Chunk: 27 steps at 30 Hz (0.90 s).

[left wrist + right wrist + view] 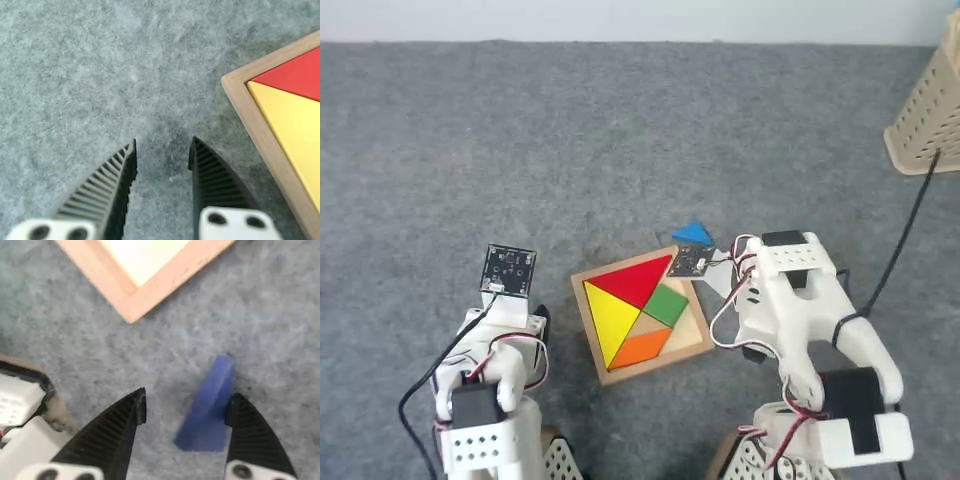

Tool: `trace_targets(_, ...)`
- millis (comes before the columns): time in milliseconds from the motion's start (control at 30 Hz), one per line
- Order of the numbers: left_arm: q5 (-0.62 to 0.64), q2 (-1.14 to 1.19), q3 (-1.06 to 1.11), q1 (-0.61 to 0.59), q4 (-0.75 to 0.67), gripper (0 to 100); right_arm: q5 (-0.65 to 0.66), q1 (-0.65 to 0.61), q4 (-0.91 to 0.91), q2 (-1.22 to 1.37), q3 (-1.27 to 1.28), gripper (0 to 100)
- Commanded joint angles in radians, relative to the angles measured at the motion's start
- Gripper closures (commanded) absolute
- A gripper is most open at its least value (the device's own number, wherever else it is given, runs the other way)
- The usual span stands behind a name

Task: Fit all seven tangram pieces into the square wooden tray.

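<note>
The square wooden tray (588, 330) lies on the grey carpet between the two arms. It holds a red triangle (638, 280), a yellow triangle (610, 318), a green square (666, 305) and an orange piece (642, 348); a strip of bare wood (695, 325) shows on its right side. A blue triangle (693, 233) lies on the carpet just beyond the tray's far right corner. My right gripper (189, 396) is open around another, darker blue piece (210, 405), which sits close to one finger (247, 425). My left gripper (164, 141) stands open over bare carpet, left of the tray's rim (250, 110).
A beige perforated block (925, 110) stands at the back right edge, with a black cable (905, 240) running from it toward the right arm. Open carpet stretches across the back and left of the table.
</note>
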Motion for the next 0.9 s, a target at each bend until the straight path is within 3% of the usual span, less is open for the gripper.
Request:
trace_targets(0, -0.005, -0.006, -0.012, 0.000, 0.005, 83, -0.020, 0.008, -0.056, 0.050, -0.012, 75.7)
trace_targets(167, -0.005, -0.006, -0.012, 0.000, 0.005, 83, -0.084, 0.008, -0.122, 0.084, -0.012, 76.4)
trace_targets(300, -0.005, -0.006, -0.012, 0.000, 0.005, 83, -0.089, 0.008, -0.127, 0.082, -0.014, 86.2)
trace_targets(400, -0.005, -0.006, -0.012, 0.000, 0.005, 83, -0.166, 0.008, -0.136, 0.084, -0.035, 90.9)
trace_targets(633, -0.005, -0.006, -0.012, 0.000, 0.005, 83, -0.345, 0.008, -0.137, 0.051, -0.192, 91.0)
trace_targets(867, -0.005, -0.006, -0.012, 0.000, 0.005, 83, -0.413, 0.056, -0.133, -0.225, -0.130, 91.0)
